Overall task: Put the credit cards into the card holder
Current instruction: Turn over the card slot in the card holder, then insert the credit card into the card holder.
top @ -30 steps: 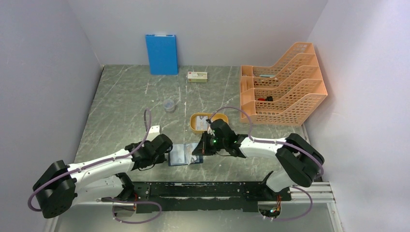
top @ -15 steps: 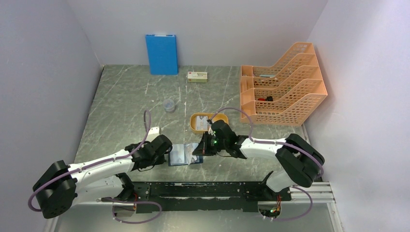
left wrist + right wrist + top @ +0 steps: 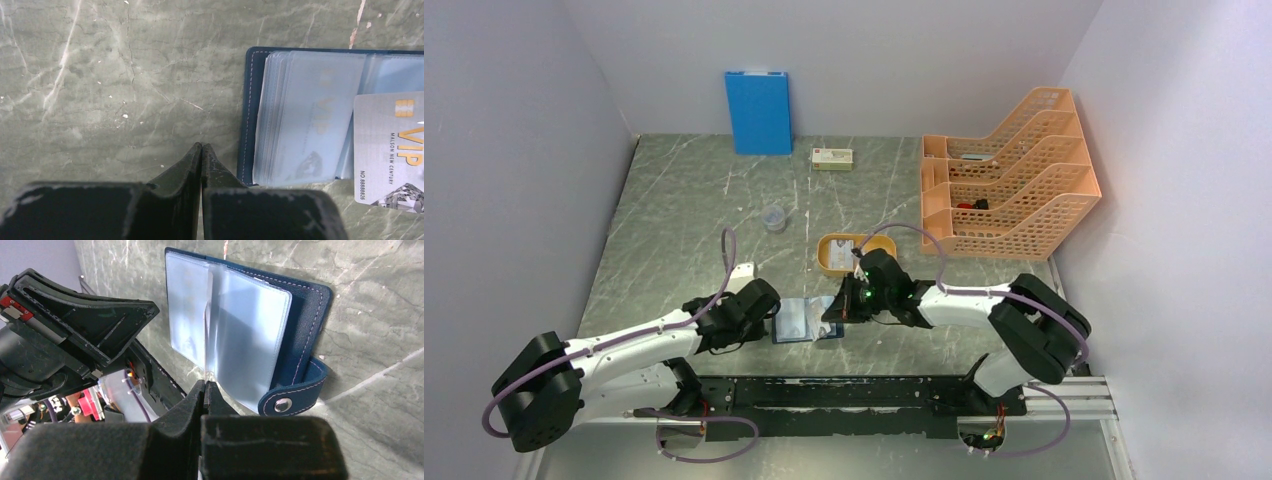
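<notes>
The card holder [image 3: 807,320] lies open on the table between my two grippers, dark navy with clear sleeve pages. In the left wrist view it [image 3: 300,125] sits just right of my left gripper [image 3: 201,146], which is shut, empty and low over the table at the holder's left edge. A silver VIP credit card [image 3: 387,150] stands over the holder's right part. My right gripper [image 3: 206,383] is shut on this card, seen edge-on [image 3: 207,335] among the sleeve pages [image 3: 250,340]. In the top view the left gripper [image 3: 773,318] and the right gripper [image 3: 833,312] flank the holder.
An orange oval tray [image 3: 856,253] stands just behind the right gripper. An orange file rack [image 3: 1009,190] fills the back right. A blue board [image 3: 759,112] leans on the back wall beside a white box with a red label [image 3: 833,158]. A small clear cup [image 3: 774,218] stands mid-table.
Almost nothing; the right arm's elbow has shifted slightly left, and both grippers and the holder stay in place.
</notes>
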### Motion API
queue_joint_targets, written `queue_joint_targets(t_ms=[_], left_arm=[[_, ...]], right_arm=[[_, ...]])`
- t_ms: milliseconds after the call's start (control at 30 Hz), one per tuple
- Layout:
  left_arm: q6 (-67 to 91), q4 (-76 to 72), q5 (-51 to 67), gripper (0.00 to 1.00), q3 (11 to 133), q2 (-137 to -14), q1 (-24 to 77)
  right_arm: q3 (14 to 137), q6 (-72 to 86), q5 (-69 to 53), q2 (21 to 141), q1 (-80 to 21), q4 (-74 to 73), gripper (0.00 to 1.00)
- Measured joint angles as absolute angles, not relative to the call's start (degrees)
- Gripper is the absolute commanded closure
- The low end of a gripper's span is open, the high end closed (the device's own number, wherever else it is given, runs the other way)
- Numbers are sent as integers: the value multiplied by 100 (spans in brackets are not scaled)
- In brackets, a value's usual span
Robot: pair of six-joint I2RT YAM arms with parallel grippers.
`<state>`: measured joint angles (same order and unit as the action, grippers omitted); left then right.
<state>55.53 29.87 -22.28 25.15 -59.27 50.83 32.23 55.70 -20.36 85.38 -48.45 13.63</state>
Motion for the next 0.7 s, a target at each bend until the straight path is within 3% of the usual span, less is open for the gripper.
queue_joint_targets(t_ms=[700], left_arm=[[5551, 2661, -2016, 93, 2381, -5975, 5081]], right_arm=[[3175, 5835, -2274, 9043, -4845, 2051, 100]])
